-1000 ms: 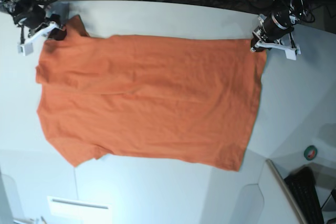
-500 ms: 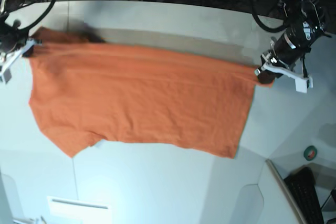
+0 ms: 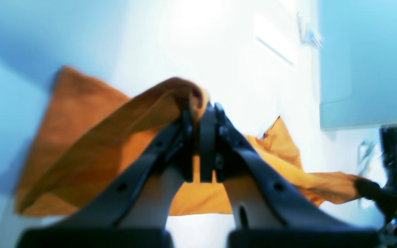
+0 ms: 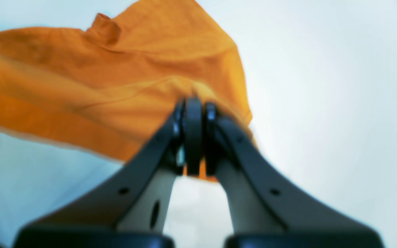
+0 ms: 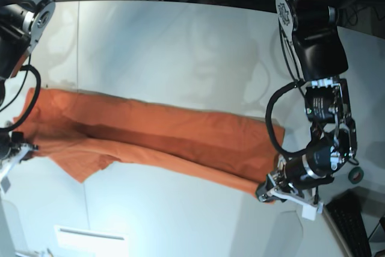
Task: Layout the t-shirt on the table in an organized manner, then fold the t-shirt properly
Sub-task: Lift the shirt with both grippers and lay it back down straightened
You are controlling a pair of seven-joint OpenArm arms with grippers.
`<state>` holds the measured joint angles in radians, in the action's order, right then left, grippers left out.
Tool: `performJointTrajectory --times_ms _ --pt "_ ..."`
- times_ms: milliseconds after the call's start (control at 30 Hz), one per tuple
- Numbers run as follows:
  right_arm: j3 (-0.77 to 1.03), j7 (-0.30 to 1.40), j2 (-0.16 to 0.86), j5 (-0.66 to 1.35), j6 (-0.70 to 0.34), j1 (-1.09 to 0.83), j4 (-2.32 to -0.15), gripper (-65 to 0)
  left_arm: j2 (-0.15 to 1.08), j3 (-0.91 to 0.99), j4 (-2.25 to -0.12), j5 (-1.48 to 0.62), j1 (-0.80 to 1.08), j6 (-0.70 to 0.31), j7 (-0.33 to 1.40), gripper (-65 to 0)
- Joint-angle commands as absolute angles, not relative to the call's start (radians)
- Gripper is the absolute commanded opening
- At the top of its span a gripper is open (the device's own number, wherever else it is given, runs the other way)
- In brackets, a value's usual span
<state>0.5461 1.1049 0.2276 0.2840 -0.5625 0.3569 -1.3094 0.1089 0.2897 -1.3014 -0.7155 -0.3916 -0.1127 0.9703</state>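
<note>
I have both claws clenched on the t-shirt (image 5: 162, 133). On my left wrist view, the left gripper (image 3: 200, 113) has its 2 jaws pressed together with a bunched corner of orange cloth pinched between them, and the fabric drapes away below and to both sides. On the right wrist view, the right gripper (image 4: 192, 106) is closed the same way on a fold of the shirt near its edge, the cloth spreading up and to the left of the jaws.

From the base view I see the shirt stretched in a long, narrow orange band across the table (image 5: 180, 46), folded over on itself along its length. One end sits at the picture's left edge beside the right gripper (image 5: 13, 148); the other end is at the lower right, where the left gripper (image 5: 271, 192) holds it near the table's curved edge. Both wrist views are blurred.
</note>
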Motion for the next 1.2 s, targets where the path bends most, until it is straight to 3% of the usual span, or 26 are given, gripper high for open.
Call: performJointTrajectory --times_ms 0,167,333,467,600,733,933,1167 --pt "0.529 1.056 0.257 0.295 -0.541 0.421 -1.287 -65.0 0.116 0.26 -1.277 -0.737 -0.452 -0.124 0.923 -65.0" --pt "0.452 0.934 0.325 0.295 -0.492 0.608 -1.104 -65.0 0.116 0.102 -1.055 -0.737 -0.656 -0.124 0.725 -65.0" --pt "0.43 0.926 0.395 0.295 -0.492 0.812 -1.058 -65.0 0.096 0.074 -0.886 -0.742 -0.903 -0.124 0.667 -65.0" --pt "0.429 0.997 0.443 0.3 -0.499 0.951 -1.072 -65.0 0.097 0.074 -0.92 -0.745 -1.004 -0.124 0.661 -65.0" --pt "0.429 1.086 0.444 0.3 -0.501 0.974 -1.179 -65.0 0.102 0.074 -1.04 -0.746 -0.974 -0.124 0.684 -65.0" --pt "0.435 1.208 0.412 0.302 -0.501 0.871 -1.354 -65.0 0.122 0.107 -1.171 -0.745 -0.817 -0.124 0.745 -65.0" --pt "0.435 1.228 0.346 0.302 -0.501 0.518 -1.537 -65.0 0.134 0.225 -1.339 -0.737 -0.473 -0.124 0.805 -65.0" --pt "0.435 0.995 0.216 0.3 -0.501 0.142 -1.426 -65.0 0.166 0.231 -1.299 -0.737 -0.186 -0.124 0.794 -65.0"
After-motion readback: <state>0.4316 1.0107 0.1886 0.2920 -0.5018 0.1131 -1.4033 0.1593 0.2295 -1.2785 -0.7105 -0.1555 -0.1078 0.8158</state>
